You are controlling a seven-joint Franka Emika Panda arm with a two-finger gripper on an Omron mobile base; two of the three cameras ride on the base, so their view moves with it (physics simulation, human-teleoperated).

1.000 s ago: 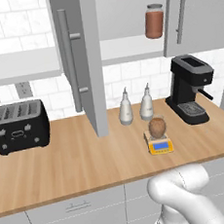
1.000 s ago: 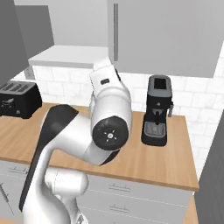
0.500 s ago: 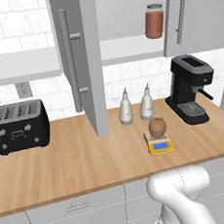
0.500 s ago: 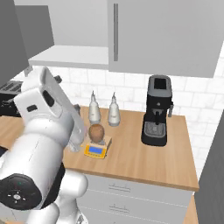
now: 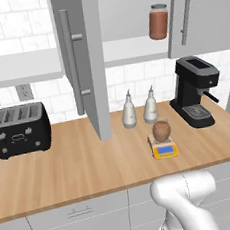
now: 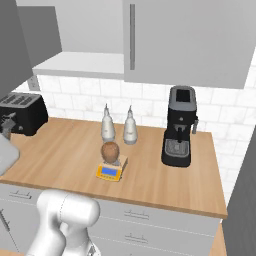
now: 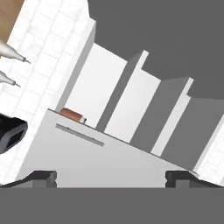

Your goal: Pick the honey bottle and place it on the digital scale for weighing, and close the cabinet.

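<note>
Tan-brown honey bottle (image 5: 161,130) upright on the grey plate of the yellow scale (image 5: 165,149), mid-counter, just in front of two whitish pointed bottles (image 5: 139,108) and left of a black coffee machine (image 5: 194,92). Weighing half apparently done; cabinet (image 5: 85,59) not yet closed.

Above the counter, one grey door swung out toward the near side, edge-on in the left base view, long bar handle (image 5: 70,60) vertical on its left face, free edge hanging over the wood between the toaster (image 5: 19,129) and the bottles. Second door (image 5: 201,15) shut at far right, beside a reddish-brown jar (image 5: 158,21) on the pale shelf (image 5: 131,50).

Seen from the hand view, tilted hard: gripper (image 7: 111,178) aimed up at the cabinet's open front, fingertips (image 7: 40,177) spread wide at the bottom edge, nothing between them, nothing touched. Door panel with its thin handle lying just beyond the tips, jar behind its upper edge, shelf interior and upright grey panels beyond that.

Likely crux of the coming move: door standing square to the cabinet front, hinge line vertical, so a push needed across its broad face, swinging it back toward the far wall.
</note>
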